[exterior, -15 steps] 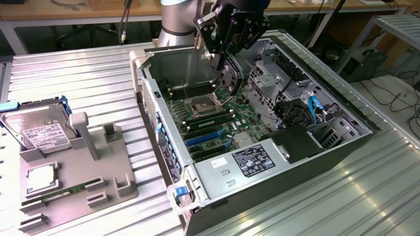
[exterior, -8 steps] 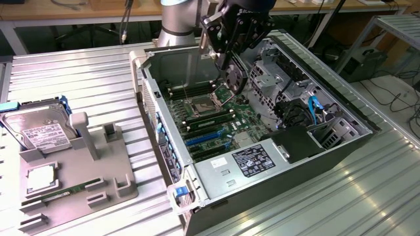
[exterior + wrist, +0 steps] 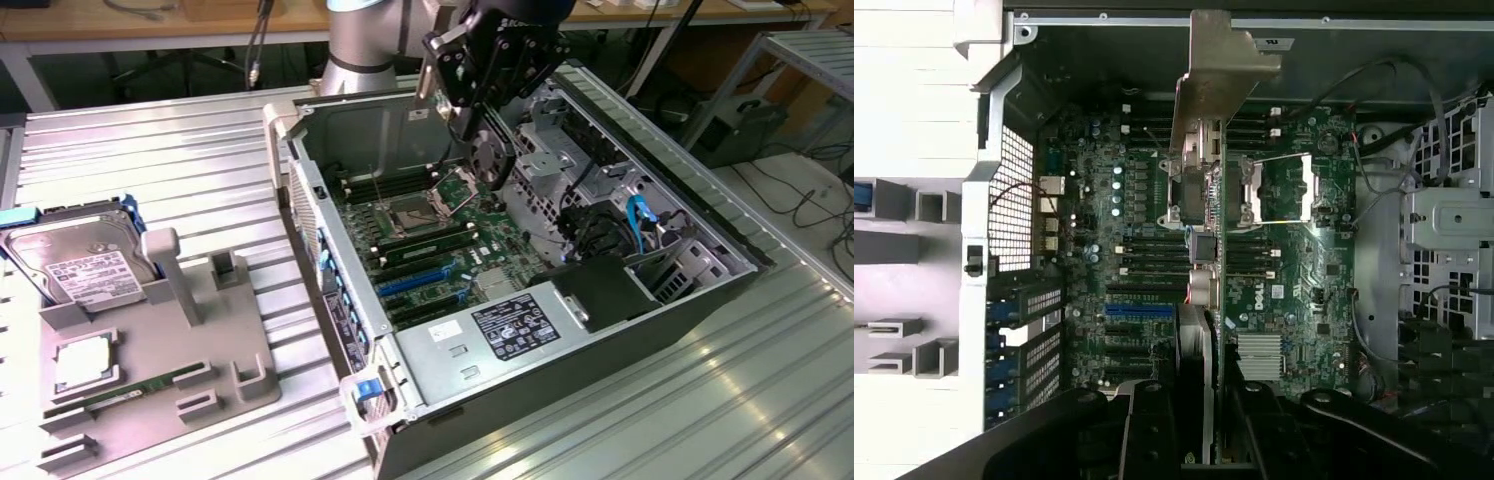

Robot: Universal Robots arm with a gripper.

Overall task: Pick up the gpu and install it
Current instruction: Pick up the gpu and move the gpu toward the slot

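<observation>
My gripper point(image 3: 478, 118) hangs over the open computer case point(image 3: 441, 385), shut on the gpu point(image 3: 490, 160). The card is held on edge above the motherboard point(image 3: 427, 225), its round black fan facing the exterior camera. In the wrist view the gpu point(image 3: 1206, 250) appears edge-on between my gripper's point(image 3: 1204, 425) black fingers point(image 3: 1154, 425), with its silver bracket point(image 3: 1219, 70) at the far end. It floats over the green motherboard point(image 3: 1294, 260), and the blue expansion slots point(image 3: 1139, 310) lie just beside its line. The card is clear of the board.
A grey parts holder point(image 3: 200, 350) on the exterior view's left carries a silver hard drive point(image 3: 83, 265), a RAM stick point(image 3: 127, 392) and a CPU point(image 3: 83, 362). Inside the case sit the power supply point(image 3: 514, 330), drive cages point(image 3: 574, 150) and blue cables point(image 3: 641, 220).
</observation>
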